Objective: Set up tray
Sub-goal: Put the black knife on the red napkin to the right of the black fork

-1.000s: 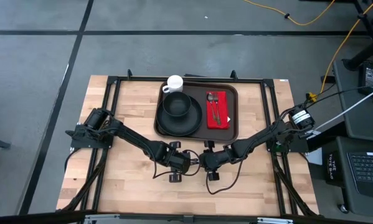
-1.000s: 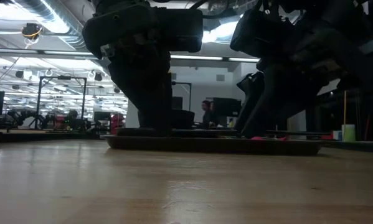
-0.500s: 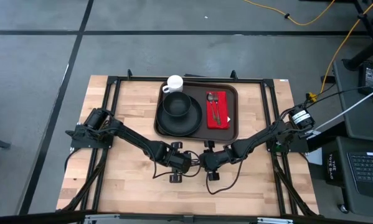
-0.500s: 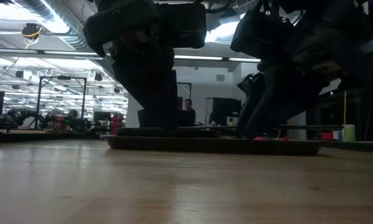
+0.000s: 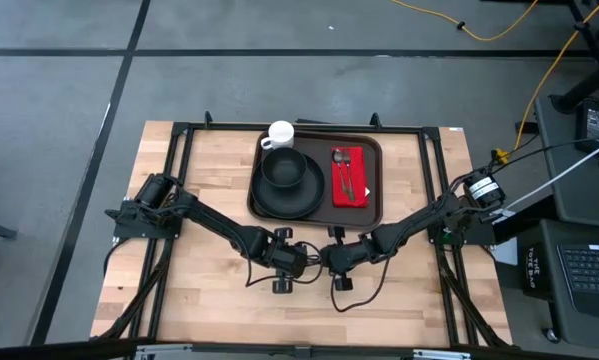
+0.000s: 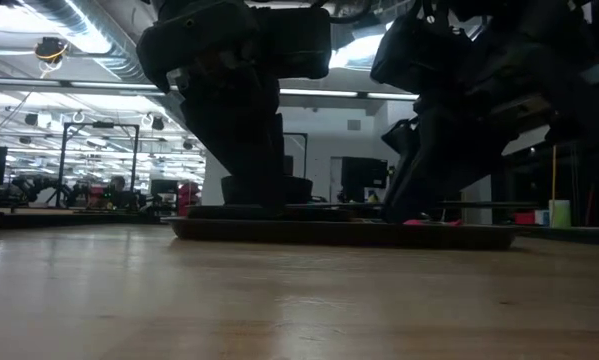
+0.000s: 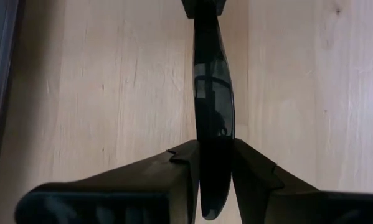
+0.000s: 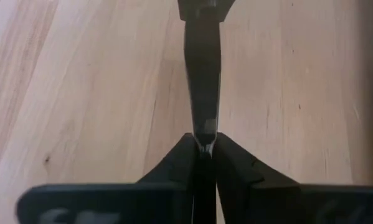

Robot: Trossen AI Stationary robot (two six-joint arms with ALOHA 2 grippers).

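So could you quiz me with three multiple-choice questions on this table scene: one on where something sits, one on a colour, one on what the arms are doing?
1. Where is the white mug?
A. at the far left corner of the tray
B. on the bare table
C. on the napkin

2. What colour is the napkin under the cutlery?
A. blue
B. red
C. white

3. How are the two end effectors?
A. both wide open
B. both lifting the tray
C. both shut, on the near side of the tray

Answers:
1. A: the high view shows the mug at that corner, beside the black bowl on the round black plate.
2. B: it shows bright red from above.
3. C: the wrist views show the left end effector and right end effector shut over bare wood.
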